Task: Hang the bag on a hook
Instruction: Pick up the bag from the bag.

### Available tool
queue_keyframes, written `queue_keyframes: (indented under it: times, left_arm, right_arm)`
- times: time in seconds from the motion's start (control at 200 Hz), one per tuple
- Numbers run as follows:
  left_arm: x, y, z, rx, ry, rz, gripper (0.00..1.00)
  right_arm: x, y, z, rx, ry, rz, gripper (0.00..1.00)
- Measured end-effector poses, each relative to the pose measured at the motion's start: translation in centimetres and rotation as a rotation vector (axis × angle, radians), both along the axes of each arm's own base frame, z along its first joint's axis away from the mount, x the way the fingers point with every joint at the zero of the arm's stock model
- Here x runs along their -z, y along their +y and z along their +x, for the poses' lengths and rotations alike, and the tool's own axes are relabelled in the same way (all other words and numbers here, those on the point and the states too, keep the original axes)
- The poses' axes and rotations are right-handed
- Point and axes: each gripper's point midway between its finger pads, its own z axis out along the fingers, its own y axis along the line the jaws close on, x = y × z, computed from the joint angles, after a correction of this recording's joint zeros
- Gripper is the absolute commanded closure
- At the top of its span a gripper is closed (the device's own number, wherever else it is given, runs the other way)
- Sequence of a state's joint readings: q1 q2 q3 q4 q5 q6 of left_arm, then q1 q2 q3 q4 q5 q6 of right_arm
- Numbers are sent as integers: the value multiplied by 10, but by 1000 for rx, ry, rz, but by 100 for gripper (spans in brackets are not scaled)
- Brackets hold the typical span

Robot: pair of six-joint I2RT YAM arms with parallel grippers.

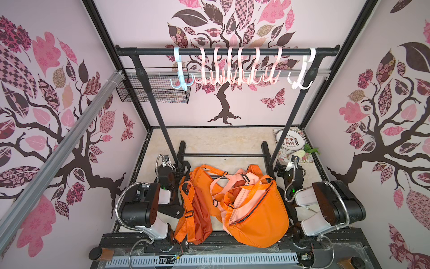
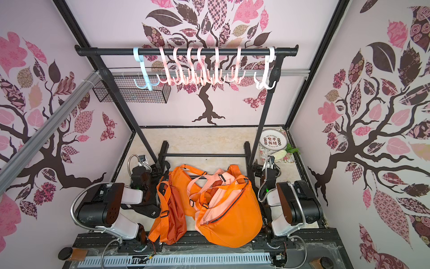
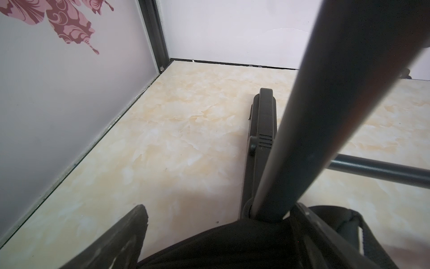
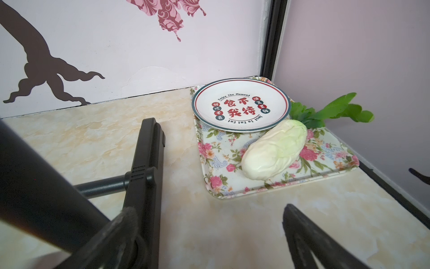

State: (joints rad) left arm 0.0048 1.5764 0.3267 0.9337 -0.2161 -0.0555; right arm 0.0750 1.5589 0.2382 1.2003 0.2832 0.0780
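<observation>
The orange bag [image 1: 258,219] lies among other bags [image 1: 197,209] on the worktop [image 1: 216,142] at 6 o'clock. The hooks [image 1: 232,67] hang from the rail [image 1: 149,51] at 12 o'clock. The left gripper [image 3: 221,209], at the bags' 9 o'clock, and the right gripper [image 4: 208,209], at 3 o'clock, are both spread wide and hold nothing.

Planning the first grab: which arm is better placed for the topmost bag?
Probably right: the bright orange crescent fabric bag lies on top, its raised strap nearest the open right pincer.
</observation>
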Motion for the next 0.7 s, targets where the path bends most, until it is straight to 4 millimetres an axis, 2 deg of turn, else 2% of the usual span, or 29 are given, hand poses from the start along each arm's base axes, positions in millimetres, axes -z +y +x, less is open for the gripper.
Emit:
queue_keyframes:
  times: [0.34,0.435,0.525,0.655,0.7]
  left_arm:
    - [0,1,0,-3,-1,0,2]
    - [-7,1,-2,-14,-8,1,2]
    - [-32,2,-7,-30,-49,8,2]
    - [-88,-4,-18,-30,-158,9,2]
    - [-108,-6,-23,-44,-198,-10,2]
  right_arm:
    - [-1,0,0,-1,-2,-1,0]
    - [-9,0,-4,-1,2,-1,0]
    - [-38,-4,-7,32,-42,47,0]
    - [-92,-10,4,96,-82,179,0]
    - [-111,-11,5,125,-98,274,0]
